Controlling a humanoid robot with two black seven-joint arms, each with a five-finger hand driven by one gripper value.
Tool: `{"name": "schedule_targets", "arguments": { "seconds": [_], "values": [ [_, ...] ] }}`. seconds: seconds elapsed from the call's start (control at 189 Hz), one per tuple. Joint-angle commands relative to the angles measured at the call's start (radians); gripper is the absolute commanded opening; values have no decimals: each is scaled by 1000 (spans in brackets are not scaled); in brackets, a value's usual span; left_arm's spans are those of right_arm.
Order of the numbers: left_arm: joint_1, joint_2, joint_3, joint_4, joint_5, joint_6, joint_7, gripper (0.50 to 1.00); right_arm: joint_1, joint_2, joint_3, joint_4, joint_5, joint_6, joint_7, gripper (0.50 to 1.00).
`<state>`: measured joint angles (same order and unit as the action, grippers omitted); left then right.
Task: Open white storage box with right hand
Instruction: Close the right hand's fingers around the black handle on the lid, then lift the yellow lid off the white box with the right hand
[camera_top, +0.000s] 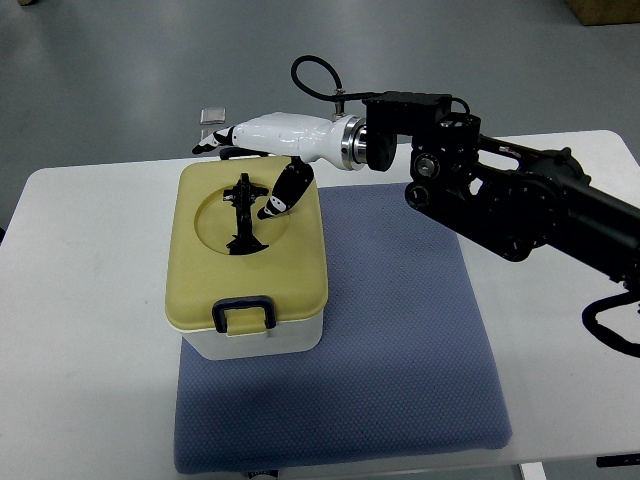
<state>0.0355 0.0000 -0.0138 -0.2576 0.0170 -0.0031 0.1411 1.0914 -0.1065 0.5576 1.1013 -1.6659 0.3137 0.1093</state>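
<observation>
The white storage box (262, 340) stands on the left part of a blue mat (400, 340), with a pale yellow lid (200, 270) shut on top. The lid has a round recess holding a black folding handle (243, 215) and a dark latch (244, 313) at its near edge. My right hand (262, 160) reaches in from the right and hovers over the far edge of the lid. Its fingers (215, 143) stretch out past the lid's far side and its thumb (285, 192) points down next to the handle. It holds nothing.
The box and mat lie on a white table (90, 330). A small grey object (212, 115) lies on the floor beyond the table's far edge. The black right arm (520, 200) crosses the table's far right part.
</observation>
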Motion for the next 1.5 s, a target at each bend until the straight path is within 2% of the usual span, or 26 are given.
{"name": "schedule_targets", "arguments": {
  "seconds": [0.0,0.053,0.175,0.196,0.201,0.206,0.212,0.217,0.222,0.233,0.249,0.296,0.323,0.783,0.979,1.111,1.243,1.497],
  "values": [
    [0,0,0,0,0,0,0,1000,-8,11,7,0,2,-16,0,903],
    [0,0,-2,0,0,0,3,1000,-13,16,10,-1,2,-21,0,885],
    [0,0,-2,0,0,0,8,1000,-16,17,13,0,3,-24,0,801],
    [0,0,-2,0,0,0,8,1000,-16,17,13,0,3,-24,0,760],
    [0,0,-2,0,0,0,8,1000,-16,17,13,0,3,-24,0,734],
    [0,0,-2,0,0,0,8,1000,-16,17,13,0,3,-24,0,733],
    [0,0,-2,0,0,0,8,1000,-16,17,13,0,3,-24,1,707],
    [0,0,-2,0,0,0,8,1000,-16,17,13,0,3,-24,1,707],
    [0,0,-2,0,0,0,8,1000,-16,19,13,0,3,-24,1,681],
    [0,0,-2,0,0,0,8,1000,-16,19,13,0,3,-24,1,680],
    [0,0,-2,0,0,0,8,1000,-16,19,15,0,5,-24,1,638],
    [1,0,-2,0,0,0,8,1000,-16,21,15,0,6,-24,1,576],
    [0,0,-2,0,0,0,8,1000,-16,22,15,0,5,-24,1,501],
    [0,0,-3,6,0,0,8,1000,-11,33,18,20,18,-44,10,500],
    [0,0,-2,6,0,0,8,1000,19,2,68,92,32,-2,9,500],
    [0,0,-3,8,0,0,8,1000,44,-99,116,138,75,88,10,500],
    [0,0,-2,9,0,0,8,1000,42,-233,136,192,117,136,20,500],
    [0,0,0,1,0,0,8,1000,7,-559,124,203,143,174,130,500]
  ]
}}
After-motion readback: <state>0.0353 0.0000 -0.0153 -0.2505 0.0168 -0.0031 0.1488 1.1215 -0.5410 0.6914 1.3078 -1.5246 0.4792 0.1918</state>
